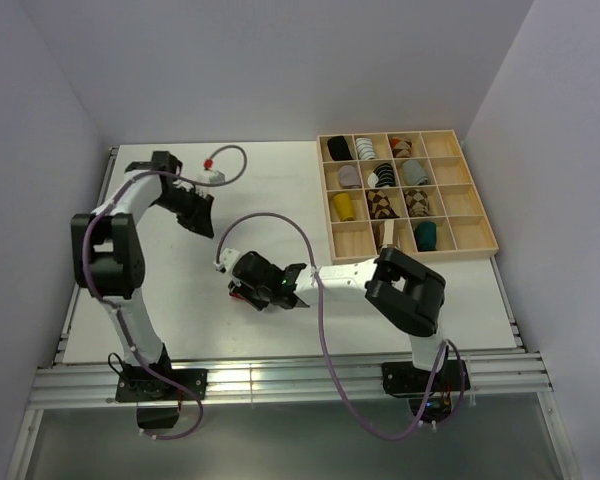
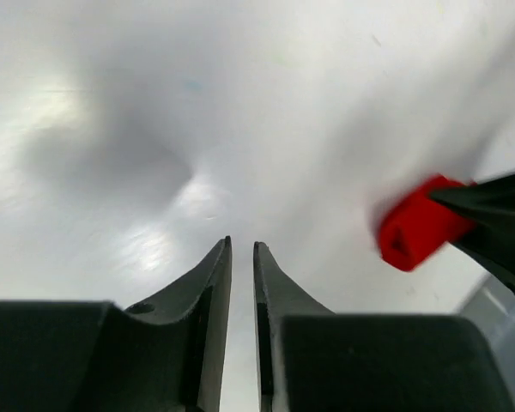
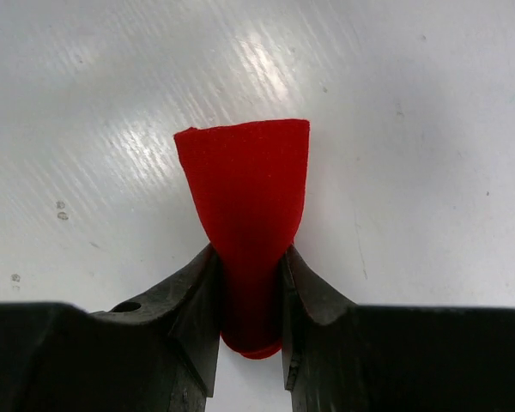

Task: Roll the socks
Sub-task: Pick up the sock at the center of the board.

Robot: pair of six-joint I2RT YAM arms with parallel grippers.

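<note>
The plain red sock (image 3: 245,180) lies on the white table, bunched narrow between my right gripper's fingers and flaring out beyond their tips. My right gripper (image 3: 249,251) is shut on it. From above, this gripper (image 1: 248,293) sits low over the table's middle, and only a sliver of the red sock (image 1: 238,291) shows beneath it. My left gripper (image 1: 204,224) hovers at the far left of the table. Its fingers (image 2: 242,246) stand a narrow slit apart with nothing between them, only bare table below.
A wooden compartment box (image 1: 480,205) at the back right holds several rolled socks, among them a dark teal roll (image 1: 425,236) and brown-and-cream patterned rolls (image 1: 380,205). The red sock in my right gripper shows beside the left fingers.
</note>
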